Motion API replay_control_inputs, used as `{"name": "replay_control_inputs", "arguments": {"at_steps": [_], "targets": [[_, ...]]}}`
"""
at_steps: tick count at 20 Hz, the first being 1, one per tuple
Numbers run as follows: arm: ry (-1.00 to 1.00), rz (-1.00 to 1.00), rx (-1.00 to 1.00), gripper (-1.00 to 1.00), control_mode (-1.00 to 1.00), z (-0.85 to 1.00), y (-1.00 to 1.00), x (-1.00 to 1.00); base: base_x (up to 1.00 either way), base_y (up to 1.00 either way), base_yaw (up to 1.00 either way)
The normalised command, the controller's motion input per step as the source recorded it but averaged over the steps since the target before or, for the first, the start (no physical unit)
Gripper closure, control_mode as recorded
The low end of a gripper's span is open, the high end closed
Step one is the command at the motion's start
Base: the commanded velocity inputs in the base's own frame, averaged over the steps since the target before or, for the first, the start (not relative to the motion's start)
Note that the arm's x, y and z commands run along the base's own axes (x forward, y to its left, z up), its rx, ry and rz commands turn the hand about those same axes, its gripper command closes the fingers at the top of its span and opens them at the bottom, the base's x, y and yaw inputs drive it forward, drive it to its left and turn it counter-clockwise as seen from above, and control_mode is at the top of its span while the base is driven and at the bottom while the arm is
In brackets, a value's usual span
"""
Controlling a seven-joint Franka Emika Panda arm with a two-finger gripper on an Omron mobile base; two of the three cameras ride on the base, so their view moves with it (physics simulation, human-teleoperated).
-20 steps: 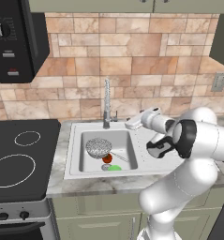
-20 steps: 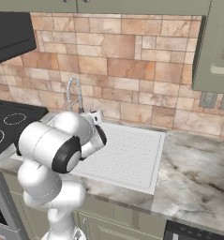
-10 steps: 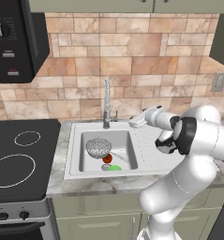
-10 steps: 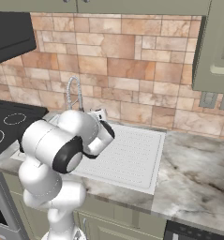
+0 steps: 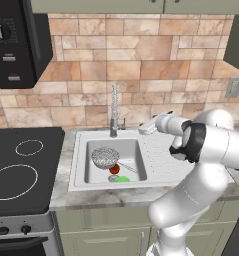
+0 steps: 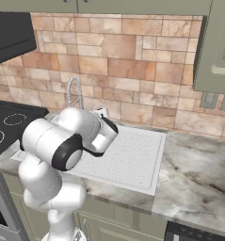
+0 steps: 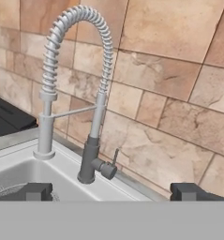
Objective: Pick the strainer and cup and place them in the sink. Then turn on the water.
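You have one white sink (image 5: pixel 81 161) with one ribbed drainboard (image 6: pixel 132 157) and one chrome faucet (image 7: pixel 92 101) carrying one small lever (image 7: pixel 115 158). In the basin count four items — one mesh strainer (image 5: pixel 105 157), one green cup (image 5: pixel 122 179), one small grey round item, one small red ball (image 5: pixel 114 169). To the left, one black cooktop (image 5: pixel 21 170) with two ring burners showing, and two knobs (image 5: pixel 14 230) below.

arm: white, bent sharply at the elbow, forearm reaching level toward the left in the left base view
gripper (image 5: pixel 147 128): pointing forward, holding nothing
fingers (image 7: pixel 37 191): two dark tips, spread wide apart
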Motion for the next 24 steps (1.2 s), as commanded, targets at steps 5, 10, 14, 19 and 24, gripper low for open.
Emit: {"name": "replay_control_inputs", "arguments": {"at_steps": [5,10,14,19,24], "targets": [[0.00,0.00,0.00,-1.00,-1.00,-0.26,0.00,0.00,0.00,0.00,0.00],[0.00,0.00,0.00,-1.00,-1.00,-0.18,0.00,0.00,0.00,0.00,0.00],[0.00,0.00,0.00,-1.00,-1.00,-0.16,0.00,0.00,0.00,0.00,0.00],[-0.03,0.00,0.02,-1.00,-1.00,-0.19,0.00,0.01,0.00,0.00,0.00],[-0.06,0.00,0.04,-1.00,-1.00,-0.13,0.00,0.04,0.00,0.00,0.00]]}}
